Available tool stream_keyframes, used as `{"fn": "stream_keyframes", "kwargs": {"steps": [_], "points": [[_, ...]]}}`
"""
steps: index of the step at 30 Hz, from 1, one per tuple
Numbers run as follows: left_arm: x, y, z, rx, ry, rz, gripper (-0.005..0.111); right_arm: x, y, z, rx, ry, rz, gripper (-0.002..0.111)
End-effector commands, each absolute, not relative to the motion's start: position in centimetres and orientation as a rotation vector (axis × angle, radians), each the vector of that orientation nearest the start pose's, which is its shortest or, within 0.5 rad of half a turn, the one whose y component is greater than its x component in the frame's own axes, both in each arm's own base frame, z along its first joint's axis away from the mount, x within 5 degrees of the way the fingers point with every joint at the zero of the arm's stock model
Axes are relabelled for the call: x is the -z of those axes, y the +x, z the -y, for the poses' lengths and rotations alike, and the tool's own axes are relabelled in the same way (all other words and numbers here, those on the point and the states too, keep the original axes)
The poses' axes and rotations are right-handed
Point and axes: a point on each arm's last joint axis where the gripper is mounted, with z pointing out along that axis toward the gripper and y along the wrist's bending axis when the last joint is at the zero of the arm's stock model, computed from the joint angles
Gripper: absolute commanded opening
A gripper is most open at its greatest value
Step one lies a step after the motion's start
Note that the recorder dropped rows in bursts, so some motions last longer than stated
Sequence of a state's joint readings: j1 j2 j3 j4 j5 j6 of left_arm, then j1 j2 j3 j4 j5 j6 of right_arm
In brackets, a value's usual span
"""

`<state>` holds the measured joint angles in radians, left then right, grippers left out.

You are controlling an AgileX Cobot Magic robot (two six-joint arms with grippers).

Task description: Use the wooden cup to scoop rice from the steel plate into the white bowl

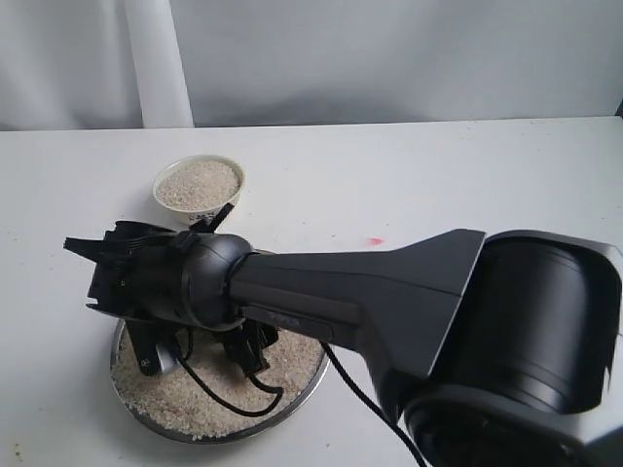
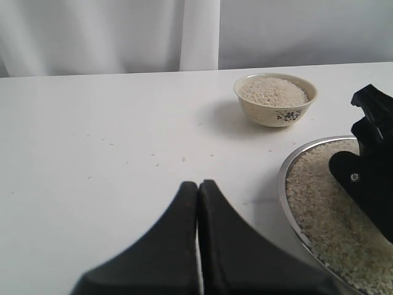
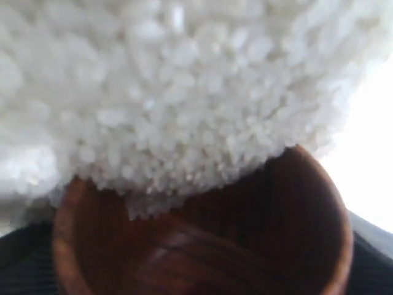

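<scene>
The steel plate [image 1: 226, 434] lies near the table's front left, spread with rice [image 1: 185, 401]. My right gripper [image 1: 195, 355] reaches down into it, and its body hides the wooden cup in the exterior view. In the right wrist view the reddish-brown wooden cup [image 3: 202, 246] lies tilted in my grip, its dark mouth pushed into the rice [image 3: 184, 92], with grains at its rim. The white bowl [image 1: 199, 190] stands just behind the plate, heaped with rice. My left gripper [image 2: 198, 184] hangs shut and empty over bare table beside the plate [image 2: 284, 184], with the bowl [image 2: 276, 98] beyond.
Loose grains [image 2: 153, 157] are scattered on the white table. A small red mark [image 1: 375, 240] sits right of the bowl. A black cable [image 1: 234, 404] loops over the rice in the plate. A pale curtain closes off the back.
</scene>
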<state>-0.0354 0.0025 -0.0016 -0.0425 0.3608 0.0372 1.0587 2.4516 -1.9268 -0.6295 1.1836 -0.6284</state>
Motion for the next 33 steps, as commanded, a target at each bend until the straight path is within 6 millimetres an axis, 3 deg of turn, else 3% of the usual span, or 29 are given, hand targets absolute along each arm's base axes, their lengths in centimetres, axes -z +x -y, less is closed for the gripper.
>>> {"fn": "stream_keyframes", "kwargs": {"steps": [1, 22, 27, 33], "points": [[-18.2, 5.3, 0.4, 0.046, 0.043, -1.83, 0.0, -8.6, 27.0, -40.2, 0.634, -2.439, -1.734, 0.0], [-18.2, 5.3, 0.4, 0.046, 0.043, -1.83, 0.0, -8.6, 26.6, -40.8, 0.491, -2.399, -1.779, 0.0], [-18.2, 5.3, 0.4, 0.046, 0.043, -1.83, 0.0, -10.8, 26.9, -41.2, 0.304, -2.287, -1.833, 0.0], [-18.2, 5.3, 0.4, 0.044, 0.046, -1.83, 0.0, -13.3, 28.7, -40.0, 0.16, -2.151, -1.933, 0.0]]}}
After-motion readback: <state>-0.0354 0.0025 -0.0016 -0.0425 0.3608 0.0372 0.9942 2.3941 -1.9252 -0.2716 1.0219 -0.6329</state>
